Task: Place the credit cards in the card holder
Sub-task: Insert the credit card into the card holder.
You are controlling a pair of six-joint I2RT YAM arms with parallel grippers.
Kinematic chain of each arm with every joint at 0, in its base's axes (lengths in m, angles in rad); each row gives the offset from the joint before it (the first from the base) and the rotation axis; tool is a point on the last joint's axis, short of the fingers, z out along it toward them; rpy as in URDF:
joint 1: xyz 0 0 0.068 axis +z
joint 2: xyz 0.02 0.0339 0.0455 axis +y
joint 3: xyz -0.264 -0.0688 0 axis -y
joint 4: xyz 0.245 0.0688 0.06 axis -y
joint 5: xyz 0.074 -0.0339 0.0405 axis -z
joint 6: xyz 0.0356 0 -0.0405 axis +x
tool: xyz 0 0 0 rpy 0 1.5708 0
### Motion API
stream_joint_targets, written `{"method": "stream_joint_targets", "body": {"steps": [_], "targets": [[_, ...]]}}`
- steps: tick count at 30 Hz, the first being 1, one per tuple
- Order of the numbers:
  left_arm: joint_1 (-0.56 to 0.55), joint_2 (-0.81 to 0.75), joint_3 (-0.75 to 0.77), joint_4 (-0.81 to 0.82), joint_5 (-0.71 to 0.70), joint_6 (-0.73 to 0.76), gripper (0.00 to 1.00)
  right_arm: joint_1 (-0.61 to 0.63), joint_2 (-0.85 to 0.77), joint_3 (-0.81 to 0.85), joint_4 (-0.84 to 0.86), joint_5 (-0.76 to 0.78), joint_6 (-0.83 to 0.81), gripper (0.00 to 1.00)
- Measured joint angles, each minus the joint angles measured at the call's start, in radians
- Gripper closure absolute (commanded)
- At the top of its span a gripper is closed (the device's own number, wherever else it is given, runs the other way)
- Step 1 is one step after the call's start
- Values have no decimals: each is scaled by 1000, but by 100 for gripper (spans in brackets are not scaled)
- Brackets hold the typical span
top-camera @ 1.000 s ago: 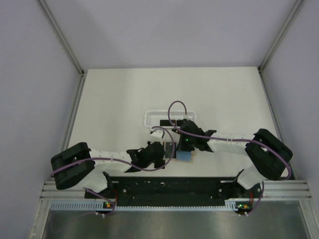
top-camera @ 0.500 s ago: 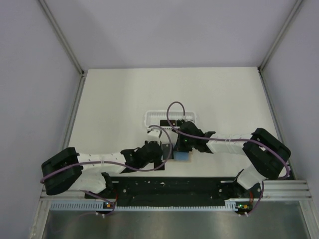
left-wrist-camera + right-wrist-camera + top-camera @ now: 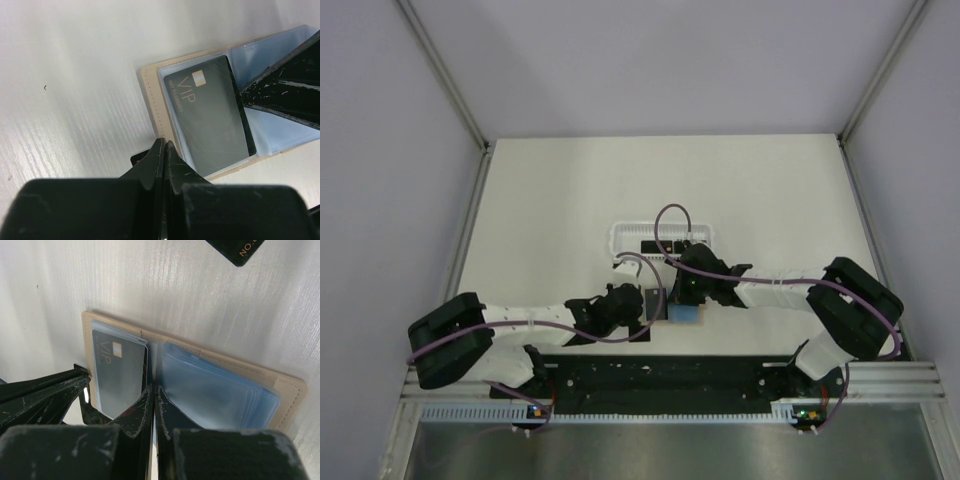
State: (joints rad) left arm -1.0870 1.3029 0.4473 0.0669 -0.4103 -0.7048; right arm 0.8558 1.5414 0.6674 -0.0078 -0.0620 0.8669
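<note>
Left wrist reads "VIP" on the dark credit card (image 3: 210,115) sleeved in the tan, blue-pocketed card holder (image 3: 150,95); left gripper (image 3: 164,146) and right gripper (image 3: 151,390) clenched.

The holder (image 3: 292,390) lies open and flat on the worktop, a tan, stitched cover with a stack of pale blue clear sleeves on each half. On its left half I see a dark card (image 3: 210,110) marked "VIP" with a small gold chip, lying square to the cover. From my right wrist it looks tucked under the top sleeve, though I can't be sure. A second card (image 3: 240,247), black with gold lettering, lies on the worktop beyond the holder, apart from it, only its corner in view.
</note>
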Motion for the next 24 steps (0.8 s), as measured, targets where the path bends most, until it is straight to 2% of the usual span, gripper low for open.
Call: {"method": "stream_joint_targets", "body": {"steps": [24], "targets": [[3, 35, 4, 17, -36, 15, 100, -1, 27, -6, 53, -77, -3, 100]]}}
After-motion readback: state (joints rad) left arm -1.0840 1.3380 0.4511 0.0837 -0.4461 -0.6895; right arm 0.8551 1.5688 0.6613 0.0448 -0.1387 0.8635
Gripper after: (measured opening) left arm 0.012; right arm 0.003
